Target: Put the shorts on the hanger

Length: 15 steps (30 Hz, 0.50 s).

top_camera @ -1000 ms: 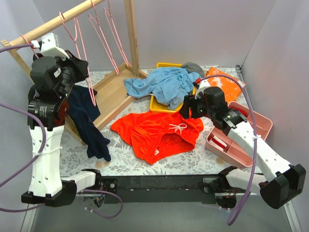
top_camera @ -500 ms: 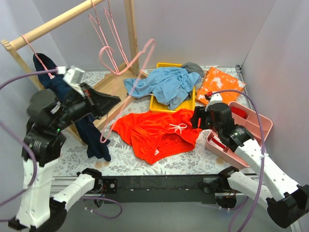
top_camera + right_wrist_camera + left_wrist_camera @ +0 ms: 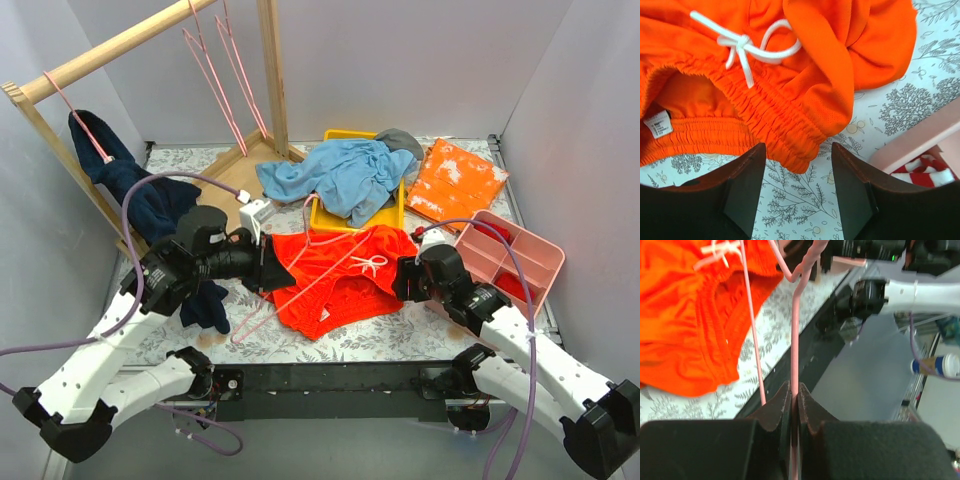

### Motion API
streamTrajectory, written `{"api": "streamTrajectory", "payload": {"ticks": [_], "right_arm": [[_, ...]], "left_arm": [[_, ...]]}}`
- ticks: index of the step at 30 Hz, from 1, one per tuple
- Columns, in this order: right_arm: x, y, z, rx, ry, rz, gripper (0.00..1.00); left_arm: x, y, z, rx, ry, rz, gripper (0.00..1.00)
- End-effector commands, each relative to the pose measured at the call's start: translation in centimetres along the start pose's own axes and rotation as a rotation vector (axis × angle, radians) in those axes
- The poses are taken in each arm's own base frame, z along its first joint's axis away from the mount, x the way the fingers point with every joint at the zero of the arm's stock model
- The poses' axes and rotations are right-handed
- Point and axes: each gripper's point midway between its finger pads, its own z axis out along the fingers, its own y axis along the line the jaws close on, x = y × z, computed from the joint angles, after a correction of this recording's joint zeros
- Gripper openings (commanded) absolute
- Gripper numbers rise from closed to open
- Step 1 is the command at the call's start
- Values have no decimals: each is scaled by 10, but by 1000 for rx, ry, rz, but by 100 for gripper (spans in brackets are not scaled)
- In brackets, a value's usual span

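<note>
Shorts lie spread on the table. The hanger slants across their left side, and my left gripper is pinched tight on its wire. My right gripper hangs wide over the waistband. Best to pinch one layer only and lift it, so the hanger can slide in.

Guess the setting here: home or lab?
Probably a lab test cell staged for laundry: plain grey walls boxing in a floral tabletop, and a wooden rack with pink hangers.

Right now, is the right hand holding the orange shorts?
No, the right hand is open, and the waistband of the shorts shows ungripped between its spread fingers.
</note>
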Motion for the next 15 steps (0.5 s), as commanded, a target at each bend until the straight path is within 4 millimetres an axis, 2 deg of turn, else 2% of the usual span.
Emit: {"api": "streamTrajectory", "payload": {"ticks": [1,2,9,15], "right_arm": [[6,9,5,-18,3,-1,62],[8,8,6,-12,6,-4,62],[17,9,8,31,41,-18,62],[24,7,9,64,61,-29,63]], "left_arm": [[35,-3,-8,8,50,32,0],[47,1,-6,5,80,22,0],[84,6,-9,19,164,5,0],[93,8,-6,32,191,-2,0]]}}
